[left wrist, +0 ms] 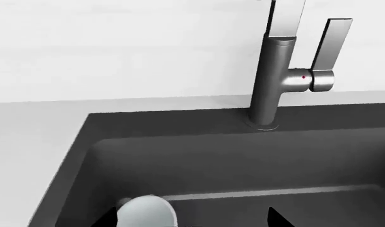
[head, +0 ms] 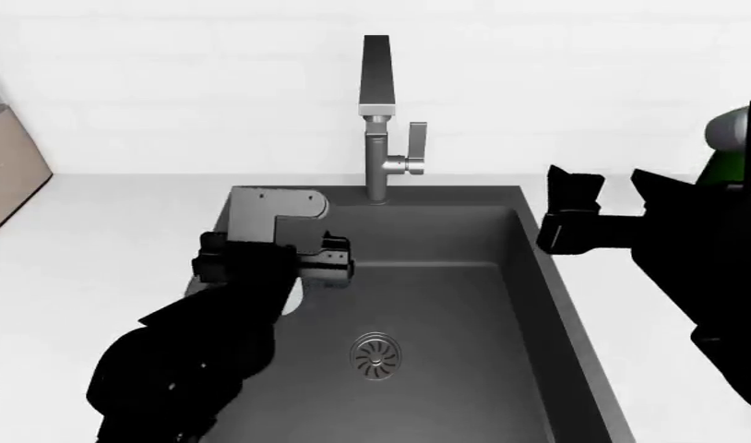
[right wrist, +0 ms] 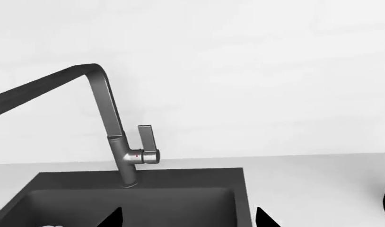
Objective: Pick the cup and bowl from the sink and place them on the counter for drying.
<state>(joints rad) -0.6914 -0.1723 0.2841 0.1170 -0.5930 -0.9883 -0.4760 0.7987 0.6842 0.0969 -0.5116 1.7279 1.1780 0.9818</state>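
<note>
Your left gripper hangs above the left part of the sink, fingers spread wide above the cup, not visibly closed on it. Your right gripper hovers open above the counter just right of the basin, holding nothing. No bowl shows.

The white tabletop surrounds the dark sink. The steel faucet rises at the basin's 12 o'clock edge. At 3 o'clock stands what may be a green bottle, mostly hidden.
</note>
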